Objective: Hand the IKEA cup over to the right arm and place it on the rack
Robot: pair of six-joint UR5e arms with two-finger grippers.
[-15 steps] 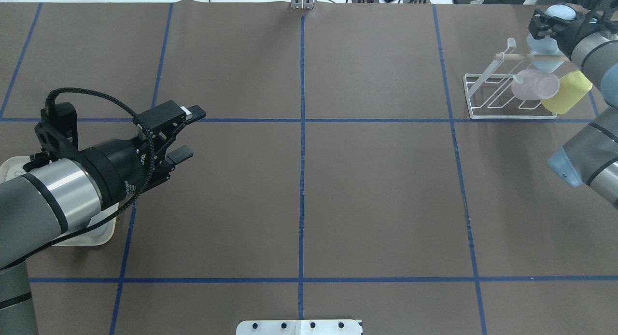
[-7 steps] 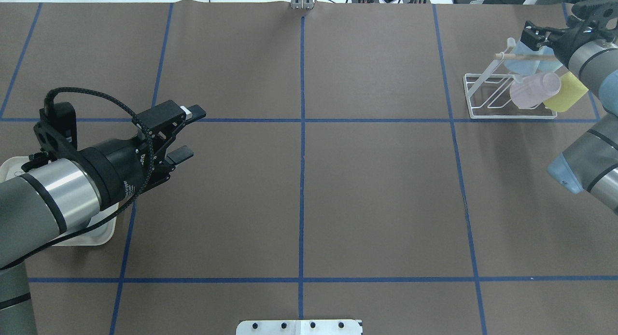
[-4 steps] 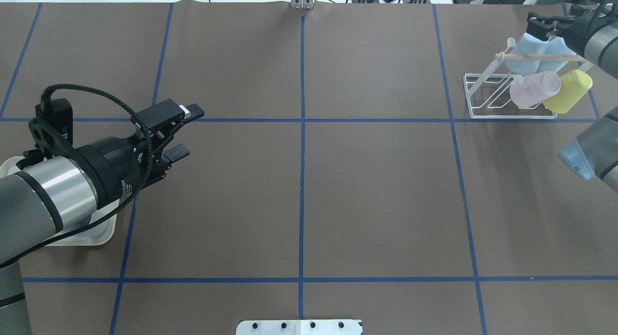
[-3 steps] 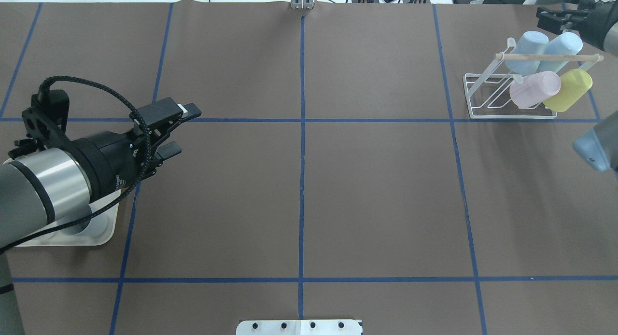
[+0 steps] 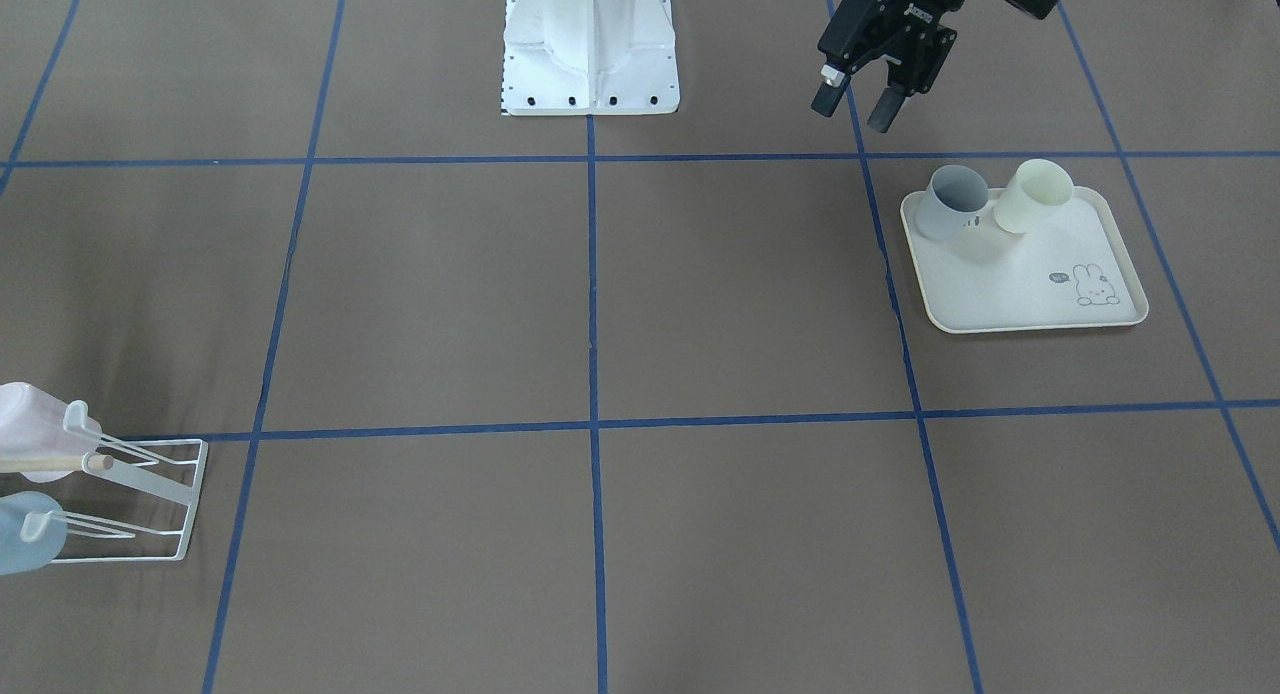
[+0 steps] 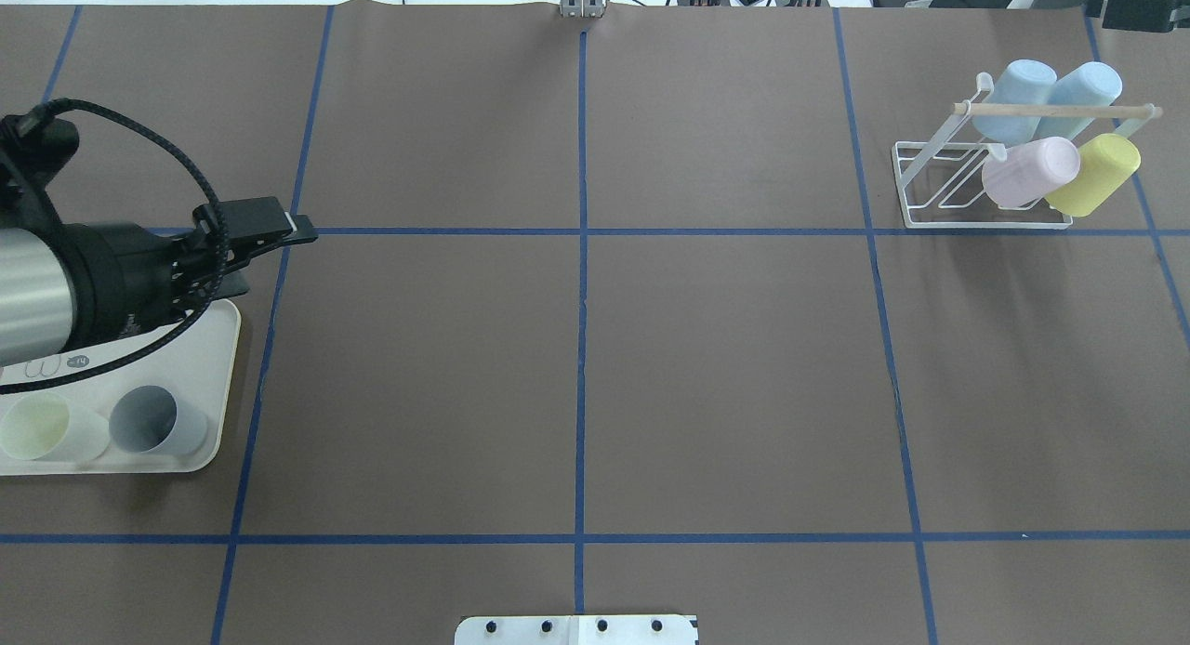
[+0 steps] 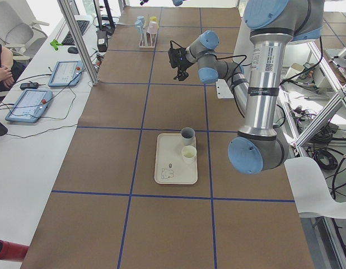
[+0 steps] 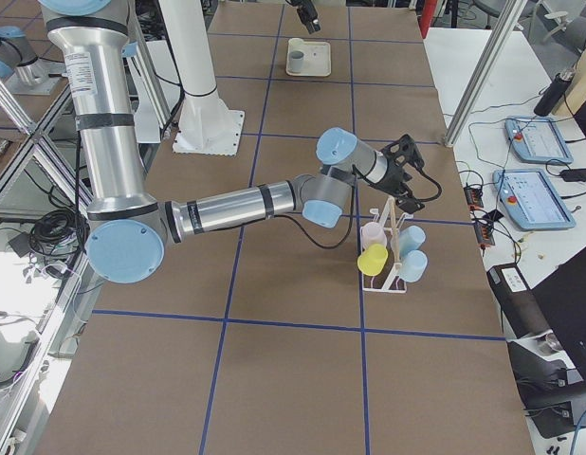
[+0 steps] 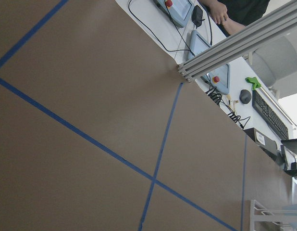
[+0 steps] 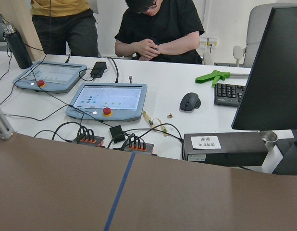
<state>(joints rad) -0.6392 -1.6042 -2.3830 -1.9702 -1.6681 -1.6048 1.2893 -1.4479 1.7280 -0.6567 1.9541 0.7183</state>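
Status: 4 cups sit on the rack (image 6: 976,225), at the bench end opposite the tray (image 5: 1030,299). They are the 2 blue cups (image 6: 1020,83) behind the dowel, plus the pink cup (image 6: 1032,171) and yellow cup (image 6: 1097,173) in front, all tipped over on the prongs.

2 cups are left on the tray, upright and side by side along its robot-side edge. The grey cup (image 5: 950,202) is in the corner nearer bench centre and the cream cup (image 5: 1035,196) is next to it.

The L end effector (image 5: 852,112) is spread and empty. It hangs in the air off the tray's bench-centre side and is touching neither cup.

The R end effector (image 8: 413,192) is far from the tray, up by the rack. I only get it properly in the side view, but it's spread. No cup shows in it.

My read is approx 4 of 6 done, and I'm between cycles. Left to do for the next cup: L picks one off the tray, carries it toward mid-bench and hands it to R, then R hangs it. The rack's tray-side prongs look free, so there should be room for both.
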